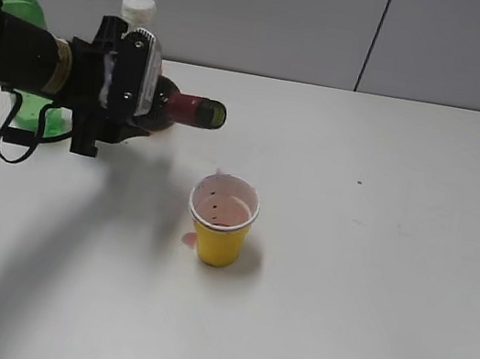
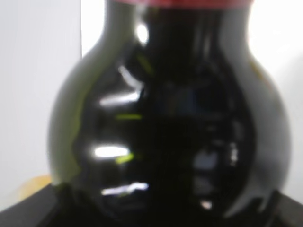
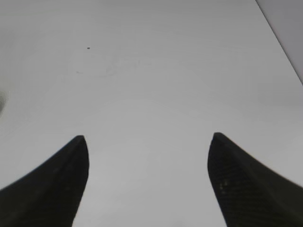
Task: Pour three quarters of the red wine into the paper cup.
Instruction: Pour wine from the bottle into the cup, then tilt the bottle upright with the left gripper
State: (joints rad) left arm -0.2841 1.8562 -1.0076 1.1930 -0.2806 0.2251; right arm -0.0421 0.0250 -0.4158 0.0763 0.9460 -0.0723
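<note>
1. Behind the left fingers (image 1: pixel 137 78) most of the wine bottle (image 1: pixel 187 109) is hidden; only its dark shoulder, red-foiled neck and open mouth stick out past them. Label not visible.
2. Left wrist view is filled by the bottle's dark glass shoulder (image 2: pixel 165 118), blurred, red foil cut off at the top edge; the fingers themselves hardly show there.
3. Red wine level inside the bottle can't be made out, glass too dark.
4. Back of the left arm: green soda bottle (image 1: pixel 16 1) mostly blocked, and a white-capped bottle (image 1: pixel 139 9) showing only its cap.
5. Paper cup (image 1: pixel 222 218) stands upright on the counter (image 1: pixel 370 286), ahead of and below the bottle mouth, apart from it. White inside stained pink; no clear pool of liquid visible. Small pink spot on the counter touching its base.
6. Left fingers are clamped around the bottle body, bottle held roughly horizontal above the counter, mouth pointing away from the arm. No stream visible.
7. Right fingers (image 3: pixel 147 179) spread wide, holding nothing, hovering over bare counter; not seen in exterior view.
</note>
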